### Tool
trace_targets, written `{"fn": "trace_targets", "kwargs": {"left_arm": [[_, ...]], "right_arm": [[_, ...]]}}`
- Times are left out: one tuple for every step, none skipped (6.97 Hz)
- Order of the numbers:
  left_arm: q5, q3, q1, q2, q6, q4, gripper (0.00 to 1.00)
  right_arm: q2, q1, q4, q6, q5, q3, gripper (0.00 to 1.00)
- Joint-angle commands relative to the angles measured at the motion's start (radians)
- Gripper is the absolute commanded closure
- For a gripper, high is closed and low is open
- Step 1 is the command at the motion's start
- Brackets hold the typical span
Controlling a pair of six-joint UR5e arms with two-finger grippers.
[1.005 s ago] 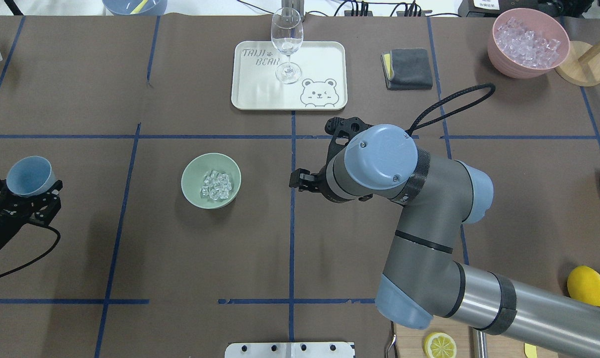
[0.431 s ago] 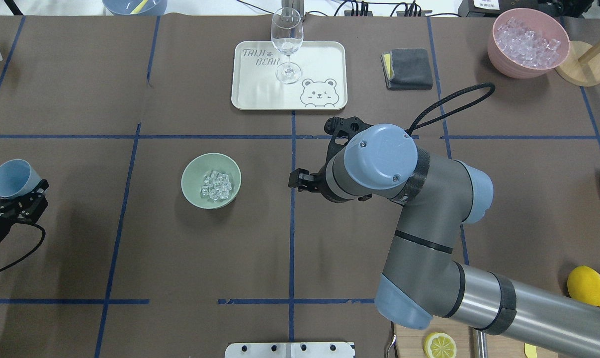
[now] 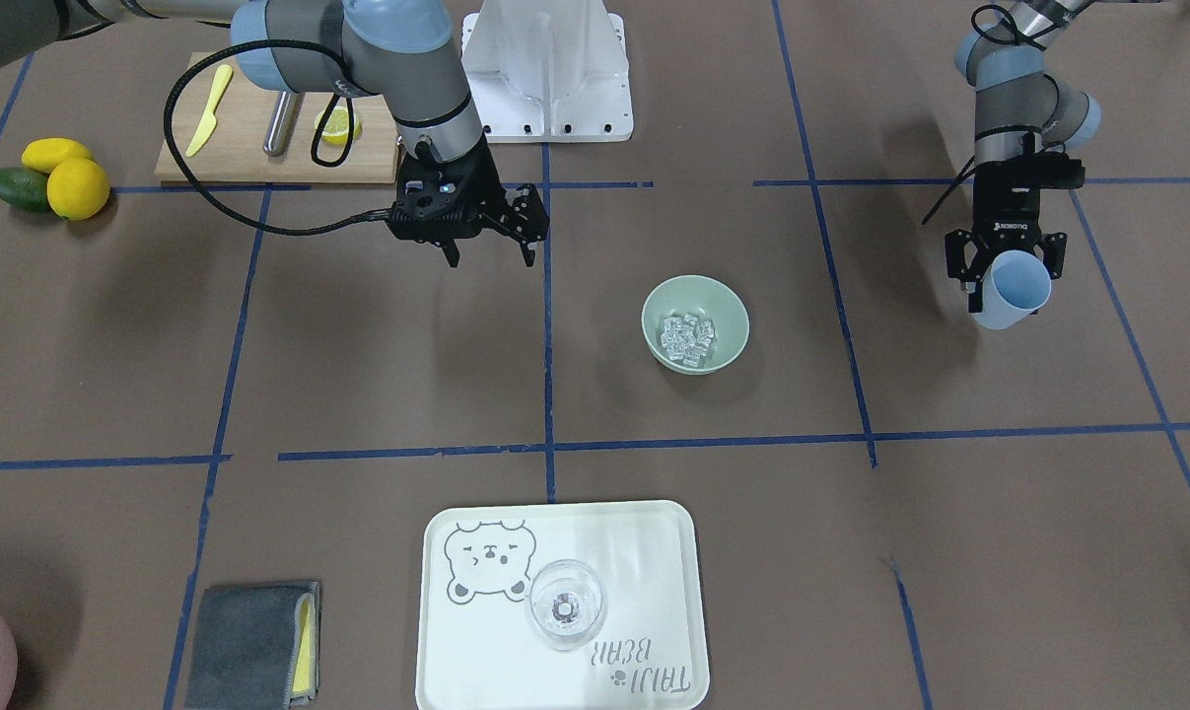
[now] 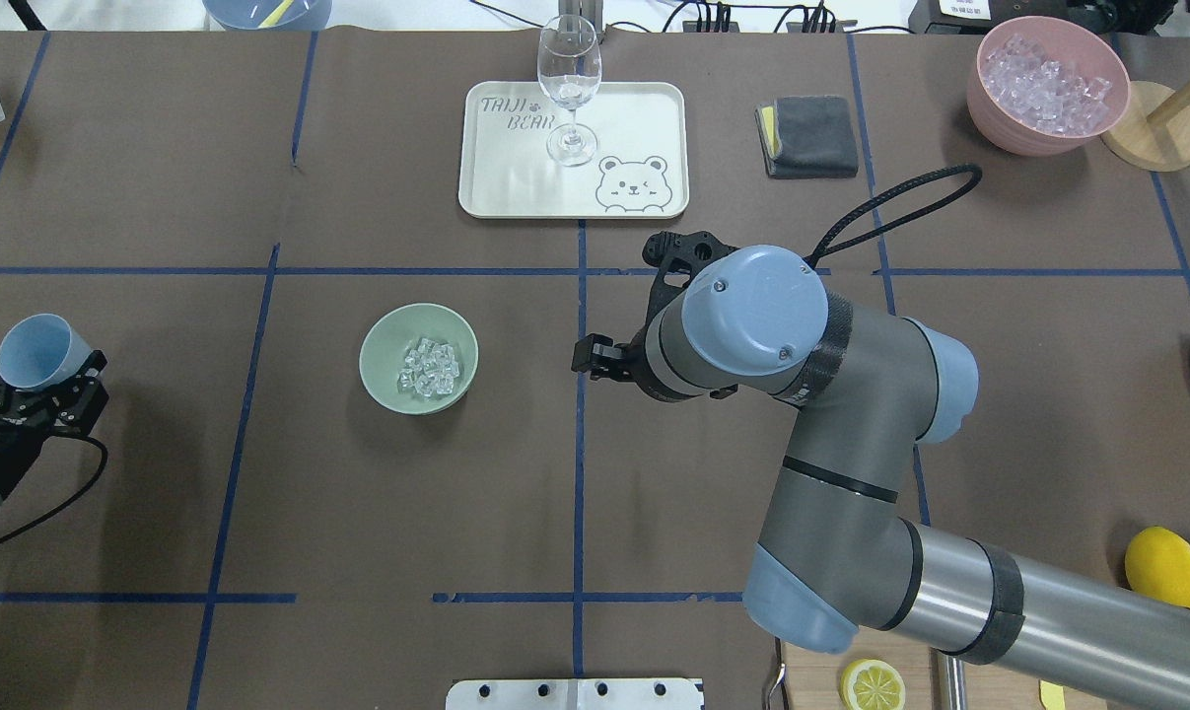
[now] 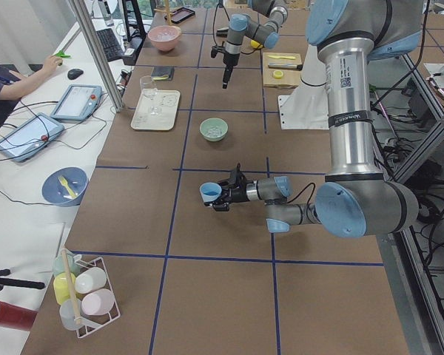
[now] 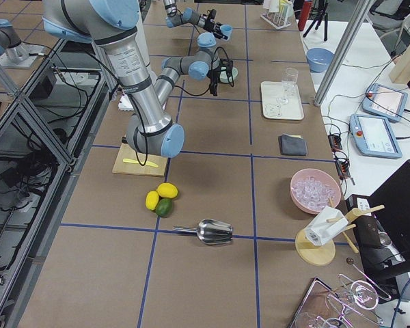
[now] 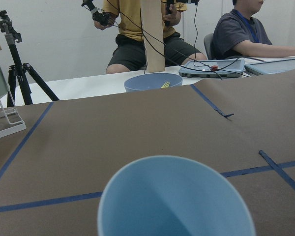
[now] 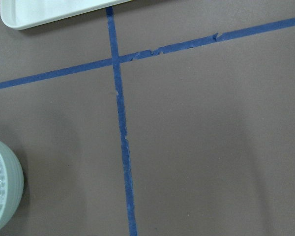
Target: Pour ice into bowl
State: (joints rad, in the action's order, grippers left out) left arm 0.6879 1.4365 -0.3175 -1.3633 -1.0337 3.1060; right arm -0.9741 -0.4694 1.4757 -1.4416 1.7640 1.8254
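Starting at the left end effector [image 3: 1007,268]: clamped round a blue cup [image 3: 1015,290], holding it tilted, mouth up and toward the robot, clear above the worktop [image 3: 358,375]. Out at the robot's left end of the worktop, well apart from the bowl [image 3: 698,296].

Across to the right end effector [image 3: 492,252]: spread open, gripping nothing, pointing down over the worktop. Near the bowl on its other side, not touching.

Between the two, and there it is: sitting upright on the worktop, the pale green bowl, and heaped in its bottom, the ice [image 3: 686,336].

Farther out, away from the robot: a white tray [image 3: 654,562] with a bear print, carrying a stemmed glass [image 3: 566,603], upright. Near that, a folded grey cloth [image 3: 249,641]. Off in the far corner on the robot's right, a pink bowl [image 4: 999,128] piled with clear cubes.

Back by the robot's right side: a wooden board [image 3: 240,163] with a yellow knife [image 3: 207,110] and a half lemon [image 3: 338,125]. Near it, two lemons [image 3: 77,187] touching a dark green fruit [image 3: 18,187].
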Motion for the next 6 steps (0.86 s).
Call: {"fn": "trace_targets", "kwargs": {"left_arm": [[-0.002,-0.039,0.005,-0.019,-0.069,0.0,1.0],[0.001,-0.039,0.005,-0.019,-0.107,0.0,1.0],[0.002,-0.038,0.005,-0.02,-0.115,0.002,0.9],[0.008,-0.034,0.005,-0.022,-0.114,0.002,0.66],[0.012,-0.036,0.005,-0.022,-0.111,0.002,0.52],[0.012,-0.037,0.005,-0.022,-0.111,0.003,0.32]], "right_arm": [[0.0,0.0,0.0,0.001,0.0,0.0,0.0],[0.0,0.0,0.0,0.001,0.0,0.002,0.0],[0.0,-0.002,0.0,0.001,0.0,0.005,0.0],[-0.001,-0.002,0.0,0.001,0.0,0.005,0.0],[-0.002,0.0,0.0,0.001,0.0,0.005,0.0],[-0.002,-0.002,0.0,0.001,0.0,0.005,0.0]]}}
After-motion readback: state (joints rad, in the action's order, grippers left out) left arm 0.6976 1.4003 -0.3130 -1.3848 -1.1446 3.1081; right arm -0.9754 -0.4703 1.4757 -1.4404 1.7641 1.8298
